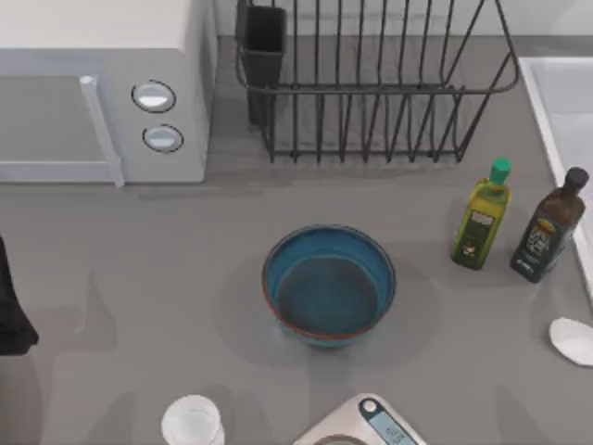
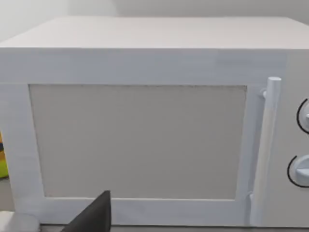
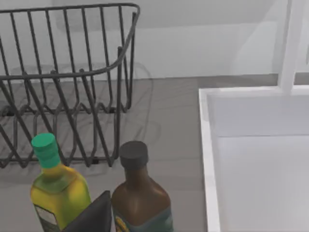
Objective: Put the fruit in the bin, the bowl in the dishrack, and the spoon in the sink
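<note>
The blue bowl (image 1: pixel 329 286) with a reddish-brown rim stands upright in the middle of the table, with no gripper touching it. Behind it is the black wire dishrack (image 1: pixel 371 88), also in the right wrist view (image 3: pixel 63 72). The pale sink (image 1: pixel 556 102) runs along the right edge, and its rim (image 3: pixel 207 145) lies close to my right gripper (image 3: pixel 94 216). A white spoon (image 1: pixel 572 339) lies at the right edge, partly cut off. My left arm (image 1: pixel 11 315) is at the left edge, and its gripper (image 2: pixel 91 218) faces the microwave. The fruit and bin are out of view.
A white microwave (image 1: pixel 102 93) fills the back left. Between bowl and sink stand a green-capped oil bottle (image 1: pixel 482 218) and a dark bottle (image 1: pixel 548 227). A clear glass (image 1: pixel 192 422) and a kitchen scale (image 1: pixel 366 426) sit at the front edge. A dark cutlery cup (image 1: pixel 263 42) hangs on the rack.
</note>
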Tool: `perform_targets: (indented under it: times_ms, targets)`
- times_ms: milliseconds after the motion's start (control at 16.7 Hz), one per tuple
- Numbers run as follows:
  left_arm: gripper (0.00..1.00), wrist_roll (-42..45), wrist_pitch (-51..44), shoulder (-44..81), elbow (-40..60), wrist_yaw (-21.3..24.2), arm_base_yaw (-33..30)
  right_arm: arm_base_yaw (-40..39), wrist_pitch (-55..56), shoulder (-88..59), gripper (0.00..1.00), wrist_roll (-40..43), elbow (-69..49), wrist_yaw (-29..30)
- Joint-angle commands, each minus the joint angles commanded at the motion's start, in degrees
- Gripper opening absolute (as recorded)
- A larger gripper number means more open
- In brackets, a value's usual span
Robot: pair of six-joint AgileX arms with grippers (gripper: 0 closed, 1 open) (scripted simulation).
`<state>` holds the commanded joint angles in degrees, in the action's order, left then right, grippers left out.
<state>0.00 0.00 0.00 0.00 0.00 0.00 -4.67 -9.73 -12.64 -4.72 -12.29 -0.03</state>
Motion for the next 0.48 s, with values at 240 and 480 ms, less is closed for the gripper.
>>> perform_targets:
  times_ms: [240,480]
  targets:
    - [1.0,0.0,0.0,0.0,0.0,0.0,0.0,-6.2,-12.9,-19.7,1.0,-6.3,-17.4,0.0]
    - [1.0,0.0,0.0,0.0,0.0,0.0,0.0,-13.4,-28.0,-43.9,1.0,-13.6,-38.3,0.0]
